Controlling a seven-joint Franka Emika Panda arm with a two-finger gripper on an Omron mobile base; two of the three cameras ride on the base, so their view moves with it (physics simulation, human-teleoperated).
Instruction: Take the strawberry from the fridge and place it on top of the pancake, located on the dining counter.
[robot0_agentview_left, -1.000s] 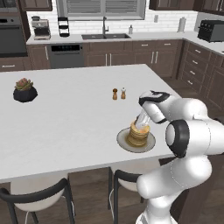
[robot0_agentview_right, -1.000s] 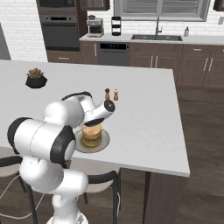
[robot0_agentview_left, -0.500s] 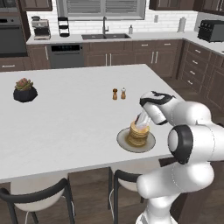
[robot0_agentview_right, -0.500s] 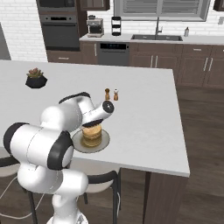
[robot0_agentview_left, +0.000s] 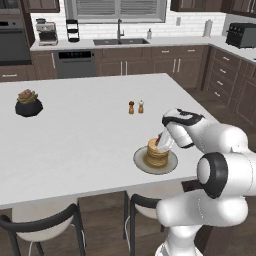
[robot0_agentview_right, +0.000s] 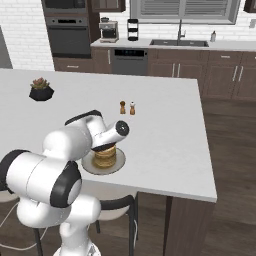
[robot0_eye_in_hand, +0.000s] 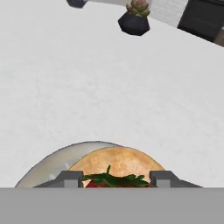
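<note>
We've got a golden-tan pancake (robot0_eye_in_hand: 117, 162) on a grey plate (robot0_eye_in_hand: 52, 164), all on a plain white table (robot0_agentview_left: 75, 140). Between the jaws sits a red strawberry (robot0_eye_in_hand: 114, 181) with dark green leaves. Beyond the jaws, a black pot (robot0_eye_in_hand: 133, 22) holds a pinkish-green succulent.

Pancake (robot0_agentview_right: 105, 157) on dining counter (robot0_agentview_right: 165, 125)

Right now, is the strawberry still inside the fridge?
No, the strawberry sits between the jaws just over the pancake on the dining counter.
</note>
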